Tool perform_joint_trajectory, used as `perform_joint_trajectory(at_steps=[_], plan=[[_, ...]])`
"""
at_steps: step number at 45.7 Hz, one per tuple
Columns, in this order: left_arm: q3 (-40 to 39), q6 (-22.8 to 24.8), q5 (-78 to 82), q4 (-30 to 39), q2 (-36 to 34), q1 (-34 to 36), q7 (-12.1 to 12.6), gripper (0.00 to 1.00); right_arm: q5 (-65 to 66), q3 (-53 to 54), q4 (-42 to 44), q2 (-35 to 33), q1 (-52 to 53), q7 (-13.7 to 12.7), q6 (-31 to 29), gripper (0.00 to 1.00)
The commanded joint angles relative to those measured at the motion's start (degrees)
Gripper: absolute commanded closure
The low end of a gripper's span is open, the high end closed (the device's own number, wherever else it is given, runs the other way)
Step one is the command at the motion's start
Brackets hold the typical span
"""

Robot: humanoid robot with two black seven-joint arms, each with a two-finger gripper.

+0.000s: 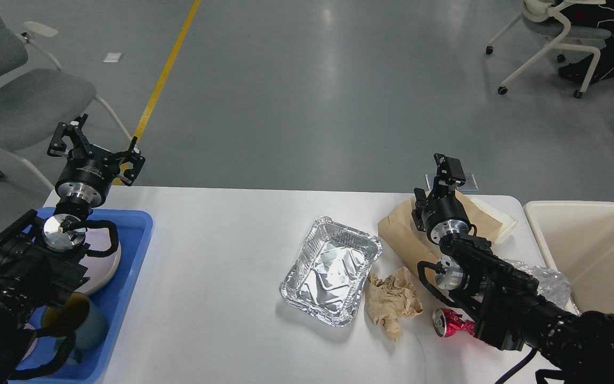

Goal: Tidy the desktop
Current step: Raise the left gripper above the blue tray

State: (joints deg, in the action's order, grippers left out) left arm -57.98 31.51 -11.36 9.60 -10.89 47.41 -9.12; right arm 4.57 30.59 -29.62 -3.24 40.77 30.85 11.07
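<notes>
The white desktop (216,250) fills the lower part of the view. On it lie an empty foil tray (331,269), a crumpled brown paper (392,301), a brown paper bag (400,237), a crushed red can (448,322) and clear plastic wrap (552,282). My left gripper (99,146) is open and empty, held above the desktop's far left corner, behind the blue tray (134,250). My right gripper (448,170) is raised over the paper bag; it is seen end-on and dark, so I cannot tell its fingers apart.
The blue tray holds a white plate (102,266) and a grey-green mug (80,325), partly hidden by my left arm. A cream bin (595,245) stands off the right edge. A white napkin or sheet of paper lies under the bag. Chairs stand on the floor behind.
</notes>
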Motion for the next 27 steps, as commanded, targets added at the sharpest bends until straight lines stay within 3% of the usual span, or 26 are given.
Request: perform_joint_trajectory(at_steps=[1,21,27], plan=[[-0.1,0.8,-0.1,0.0,1.7,-2.1,-0.2,0.04,0.0,0.0,0.0,0.1,0.0,0.0,0.0,0.0],[0.0,2.2,-0.1,0.0,2.6,-5.1,-0.4,0.04,0.0,0.0,0.0,0.1,0.0,0.0,0.0,0.0],[-0.1,5.4,-0.1,0.0,2.7,-5.6,-0.4,0.04,0.0,0.0,0.0,0.0,0.0,0.0,0.0,0.0]])
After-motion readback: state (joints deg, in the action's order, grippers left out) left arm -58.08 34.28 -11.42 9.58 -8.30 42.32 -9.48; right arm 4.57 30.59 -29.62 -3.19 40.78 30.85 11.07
